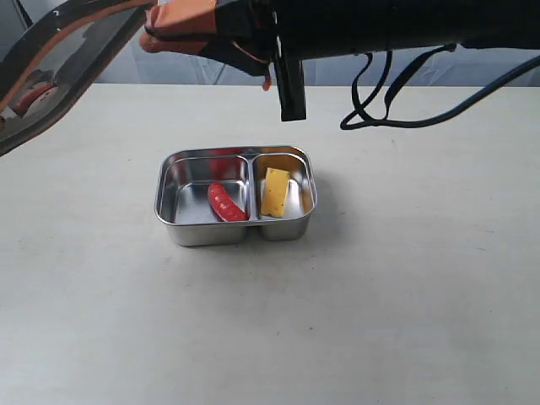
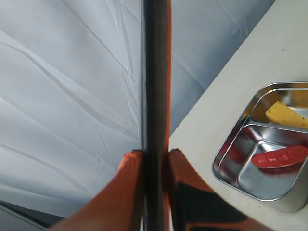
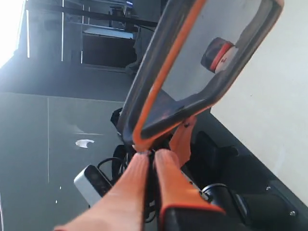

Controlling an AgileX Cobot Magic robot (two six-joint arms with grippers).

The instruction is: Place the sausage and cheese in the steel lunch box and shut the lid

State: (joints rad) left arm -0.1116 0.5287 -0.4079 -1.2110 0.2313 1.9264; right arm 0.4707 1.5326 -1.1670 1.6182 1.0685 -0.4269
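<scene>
A pale cream counter [image 1: 396, 321] with a matt surface carries one thing directly: a shiny steel lunch box [image 1: 198, 231], rectangular with rounded corners. It sits flat near the middle, slightly left. A divider splits it into a wider left compartment and a narrower right one.

No readable text, labels, brands, numbers or signs on anything visible.
</scene>
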